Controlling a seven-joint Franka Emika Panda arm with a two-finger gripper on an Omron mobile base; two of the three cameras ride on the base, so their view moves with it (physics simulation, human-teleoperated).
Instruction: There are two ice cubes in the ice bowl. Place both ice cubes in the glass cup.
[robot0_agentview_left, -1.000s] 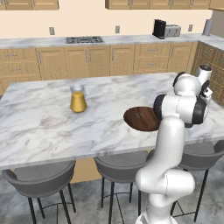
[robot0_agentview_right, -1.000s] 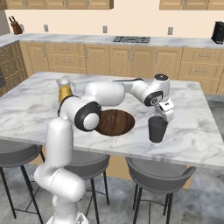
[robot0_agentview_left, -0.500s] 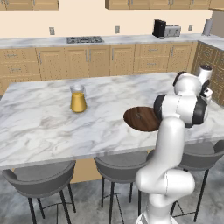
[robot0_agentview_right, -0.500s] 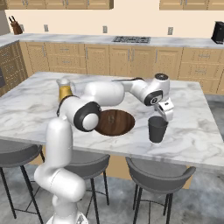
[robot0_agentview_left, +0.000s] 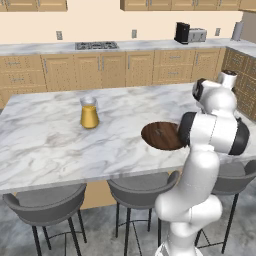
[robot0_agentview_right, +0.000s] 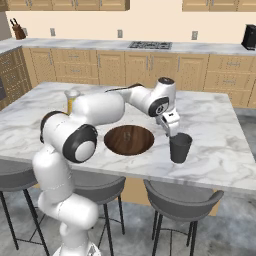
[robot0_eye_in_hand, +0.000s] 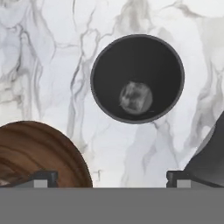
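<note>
Glass cup (robot0_eye_in_hand: 137, 78), one ice cube (robot0_eye_in_hand: 136, 98) inside, sits beside the spread, empty-jawed tool (robot0_eye_in_hand: 111, 177).

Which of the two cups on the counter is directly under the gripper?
Neither. The nearer is the dark grey cup, beside the brown wooden bowl. The open gripper hangs to the side of its rim. The other cup, clear with orange liquid, stands far off across the counter.

We are seeing the robot's arm covering the right edge of the ice bowl (robot0_agentview_left: 161, 135) in the left base view. In the hand view the frame is cutting off the bowl, and the pale lump inside the glass cup (robot0_eye_in_hand: 137, 78) is looking too blurred to identify.
</note>
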